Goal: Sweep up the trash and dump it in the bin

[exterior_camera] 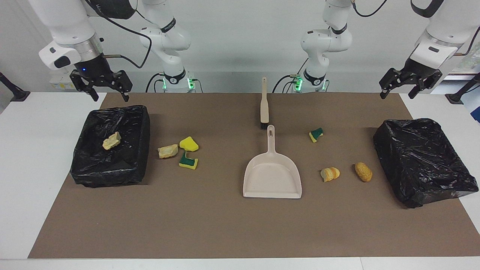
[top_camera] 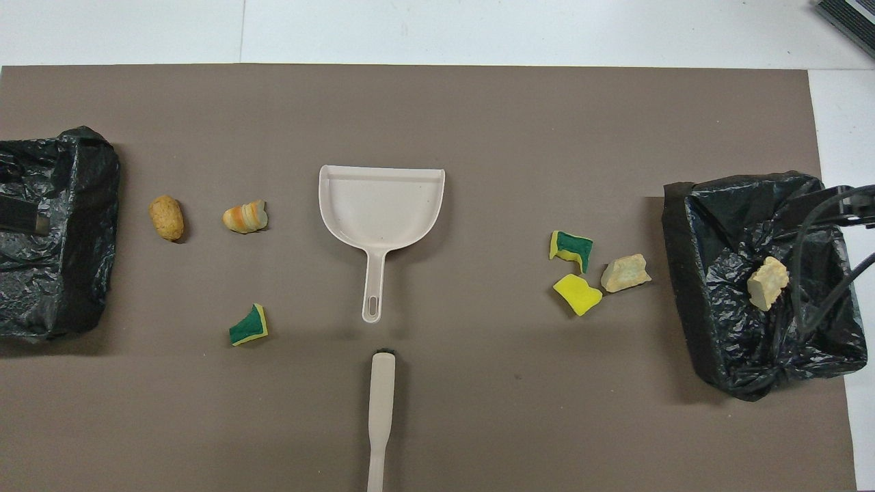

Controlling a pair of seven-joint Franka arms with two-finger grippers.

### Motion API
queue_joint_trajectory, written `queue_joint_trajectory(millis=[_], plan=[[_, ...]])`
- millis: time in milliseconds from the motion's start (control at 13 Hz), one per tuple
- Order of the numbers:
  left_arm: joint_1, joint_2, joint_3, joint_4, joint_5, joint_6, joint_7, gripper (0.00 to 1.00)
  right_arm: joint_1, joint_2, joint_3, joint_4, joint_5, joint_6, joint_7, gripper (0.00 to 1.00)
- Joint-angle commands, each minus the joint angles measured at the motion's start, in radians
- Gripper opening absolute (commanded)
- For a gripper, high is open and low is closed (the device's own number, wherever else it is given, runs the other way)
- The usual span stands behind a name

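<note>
Near the right arm's end, a tan foam chunk (exterior_camera: 167,151) (top_camera: 625,272), a yellow sponge piece (exterior_camera: 188,144) (top_camera: 577,294) and a green-and-yellow sponge piece (exterior_camera: 188,160) (top_camera: 571,247) lie beside a black-lined bin (exterior_camera: 108,176) (top_camera: 752,372). Another foam chunk (exterior_camera: 111,141) (top_camera: 768,282) lies in that bin. Toward the left arm's end lie a green sponge piece (exterior_camera: 316,134) (top_camera: 248,325), a striped bread-like lump (exterior_camera: 330,174) (top_camera: 245,216) and a brown lump (exterior_camera: 363,171) (top_camera: 167,217). My right gripper (exterior_camera: 109,96) hangs open over that bin's edge. My left gripper (exterior_camera: 397,94) hangs open over another bin.
A beige dustpan (exterior_camera: 272,176) (top_camera: 381,205) lies mid-mat, handle toward the robots. A beige brush (exterior_camera: 264,105) (top_camera: 381,410) lies nearer the robots, in line with it. A second black-bagged bin (exterior_camera: 420,161) (top_camera: 68,273) stands at the left arm's end. A brown mat (exterior_camera: 210,225) covers the table.
</note>
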Motion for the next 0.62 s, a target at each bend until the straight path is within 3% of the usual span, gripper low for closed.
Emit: queue_joint_trajectory(millis=[0,154,540], plan=[[-0.008,-0.05,0.008,-0.061,-0.002,-0.014,-0.022,1.0,-0.008,-0.026,0.005,-0.028,0.02,-0.012,-0.008,1.0],[-0.005,-0.082,0.008,-0.118,-0.002,0.004,-0.02,1.0,-0.008,-0.03,0.005,-0.036,0.02,-0.02,-0.01,1.0],[-0.007,-0.076,0.006,-0.106,-0.002,0.024,-0.017,1.0,-0.002,-0.03,0.026,-0.033,0.02,-0.033,-0.013,1.0]])
